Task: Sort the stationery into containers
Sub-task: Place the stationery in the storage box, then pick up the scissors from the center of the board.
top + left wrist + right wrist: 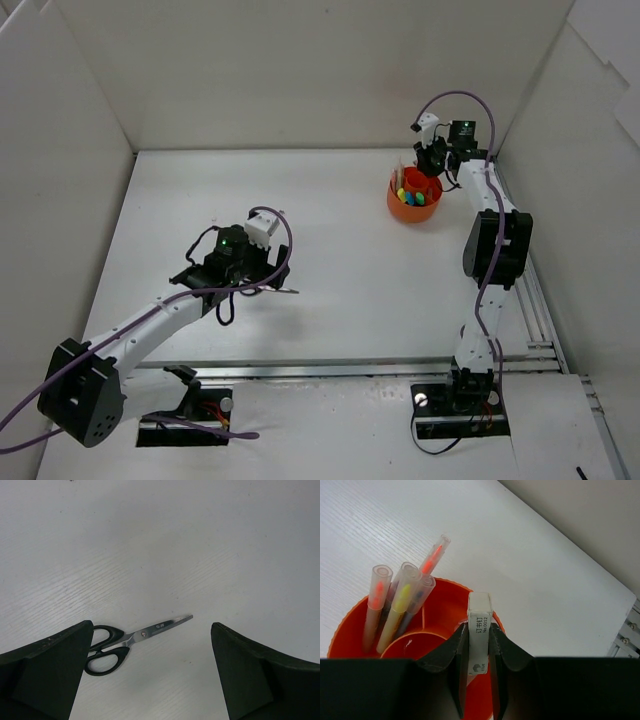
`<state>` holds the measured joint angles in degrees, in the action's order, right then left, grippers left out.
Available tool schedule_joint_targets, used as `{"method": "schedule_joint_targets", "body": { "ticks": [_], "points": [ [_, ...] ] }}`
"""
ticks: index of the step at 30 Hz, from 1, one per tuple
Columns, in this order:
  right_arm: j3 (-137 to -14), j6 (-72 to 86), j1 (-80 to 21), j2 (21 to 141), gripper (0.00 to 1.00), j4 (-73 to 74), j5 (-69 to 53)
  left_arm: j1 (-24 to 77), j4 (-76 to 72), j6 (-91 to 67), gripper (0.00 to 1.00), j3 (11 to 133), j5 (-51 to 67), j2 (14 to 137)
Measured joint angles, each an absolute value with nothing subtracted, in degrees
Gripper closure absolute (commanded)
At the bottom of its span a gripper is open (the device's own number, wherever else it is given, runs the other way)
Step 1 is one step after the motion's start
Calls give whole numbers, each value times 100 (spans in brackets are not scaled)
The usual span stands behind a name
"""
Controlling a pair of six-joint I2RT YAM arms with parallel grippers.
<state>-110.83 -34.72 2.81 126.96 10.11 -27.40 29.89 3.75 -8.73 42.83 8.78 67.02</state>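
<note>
Black-handled scissors point(132, 639) lie closed and flat on the white table; most of their blades and part of a handle show in the top view. My left gripper point(152, 625) hangs open above them, its left finger point(55, 670) over the handles; it shows in the top view too point(238, 283). The round orange cup point(395, 205) stands at the back right with several pens and highlighters point(395, 605) upright in it. My right gripper point(479, 630) is shut on a small white printed box point(480, 610), held over the cup's rim point(350, 630); the top view shows it there as well point(432, 160).
White walls enclose the table on three sides; the back-right corner is close behind the cup. A metal rail point(535, 320) runs along the right edge. An inner divider point(415, 636) splits the cup into compartments.
</note>
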Motion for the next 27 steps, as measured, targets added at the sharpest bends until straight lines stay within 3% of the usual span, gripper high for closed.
{"method": "schedule_joint_targets", "body": {
  "ticks": [8, 10, 14, 22, 27],
  "points": [
    [-11083, -3096, 303, 12696, 77, 1013, -2897, 2989, 405, -906, 1, 4285, 919, 6702],
    [-11065, -3004, 303, 12696, 63, 1009, -2888, 2989, 408, -906, 0, 4285, 919, 6702],
    [-11024, -2939, 314, 12691, 48, 871, -2792, 2989, 408, -906, 0, 4285, 919, 6702],
    [-10947, -2836, 340, 12685, 65, 847, -2746, 2989, 410, -915, 0, 4285, 947, 6702],
    [-10888, -2829, 340, 12639, 66, 880, -2775, 2989, 408, -923, 0, 4285, 1004, 6702]
  ]
}}
